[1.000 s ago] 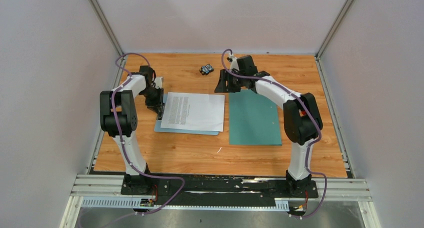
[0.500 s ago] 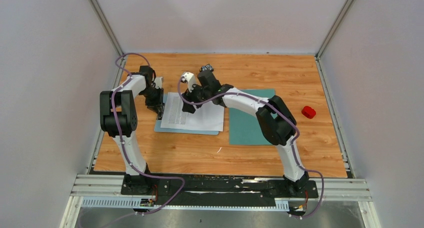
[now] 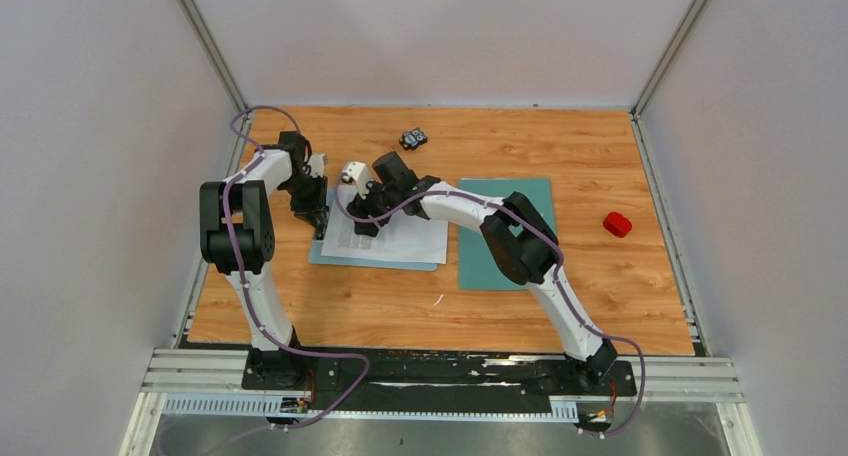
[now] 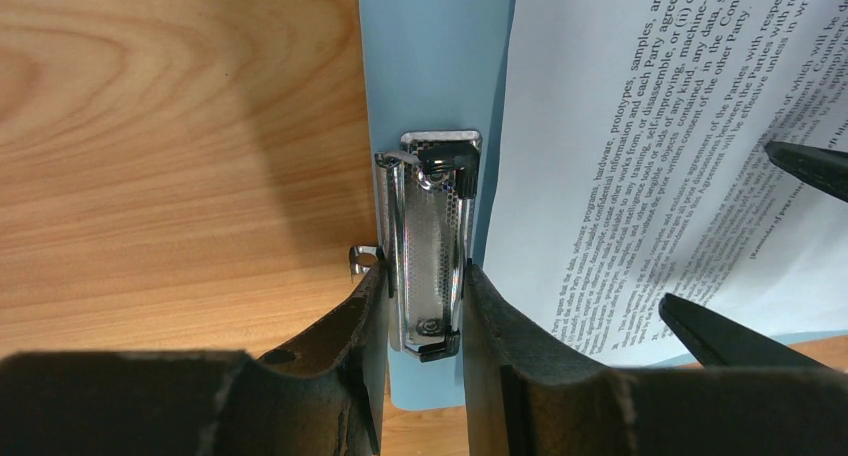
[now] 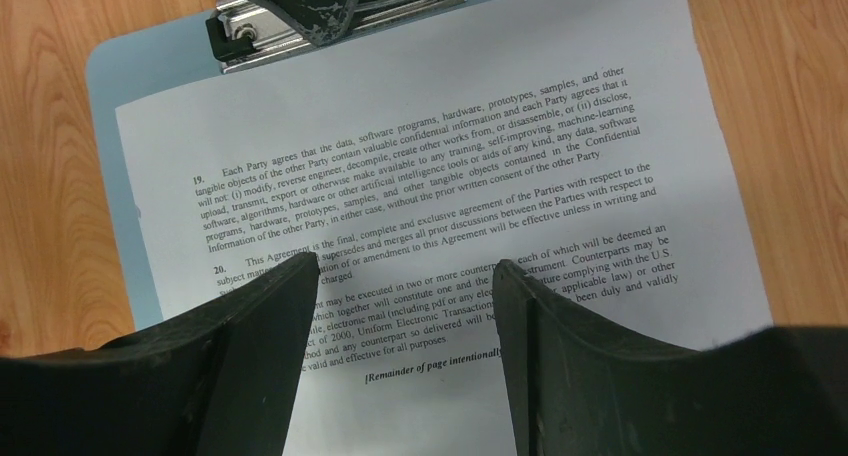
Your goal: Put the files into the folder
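Top view: the files (image 3: pixel 415 238), a white printed sheet, lie on a pale blue clipboard (image 3: pixel 325 255) at the left-centre of the bench (image 3: pixel 600 156). The teal folder (image 3: pixel 475 266) lies closed and flat just to the right of them, partly crossed by the right arm.

Left wrist view: the left end effector (image 4: pixel 422 276) is clamped on the clipboard's metal clip (image 4: pixel 428 226), one finger against each long side of it. The sheet's edge lies beside the clip, not under it.

Right wrist view: the right end effector (image 5: pixel 405 271) is over the lower half of the sheet with its fingers apart, enclosing nothing. The text lines run across the gap between them. Whether the tips touch the paper cannot be told.

The right end effector lies well left of the folder, and the left end effector is at the clipboard's far-left edge.
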`<state>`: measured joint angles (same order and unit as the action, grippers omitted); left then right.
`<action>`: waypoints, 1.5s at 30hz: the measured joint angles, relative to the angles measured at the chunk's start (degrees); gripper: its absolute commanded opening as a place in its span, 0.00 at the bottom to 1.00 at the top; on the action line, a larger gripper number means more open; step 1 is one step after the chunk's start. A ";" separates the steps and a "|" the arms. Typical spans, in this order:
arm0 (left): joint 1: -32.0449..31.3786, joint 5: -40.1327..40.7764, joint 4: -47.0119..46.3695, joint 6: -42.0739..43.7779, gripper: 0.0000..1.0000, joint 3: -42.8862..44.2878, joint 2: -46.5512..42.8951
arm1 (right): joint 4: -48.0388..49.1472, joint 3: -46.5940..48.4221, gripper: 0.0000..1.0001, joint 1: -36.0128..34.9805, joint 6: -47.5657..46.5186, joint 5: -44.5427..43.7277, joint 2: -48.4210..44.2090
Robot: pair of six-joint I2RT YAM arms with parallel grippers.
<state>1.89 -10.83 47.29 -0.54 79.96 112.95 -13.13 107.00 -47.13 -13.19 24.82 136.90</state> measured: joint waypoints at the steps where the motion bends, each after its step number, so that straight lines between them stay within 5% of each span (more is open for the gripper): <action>1: 0.02 -0.13 0.00 0.00 0.00 0.00 0.00 | -0.02 0.02 0.65 -0.13 -0.09 -0.44 0.20; 26: 1.27 -3.85 0.04 0.37 0.00 0.00 0.00 | 0.15 4.81 0.61 -1.97 0.48 -3.15 3.65; 45: 2.03 -4.74 -0.92 -0.31 0.00 -0.85 -0.33 | 4.90 4.37 0.61 -2.84 10.14 -4.37 4.35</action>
<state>3.92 -15.57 46.37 -0.84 79.11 112.62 -8.23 111.37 -49.98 -3.05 20.45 141.25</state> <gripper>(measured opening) 0.346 0.599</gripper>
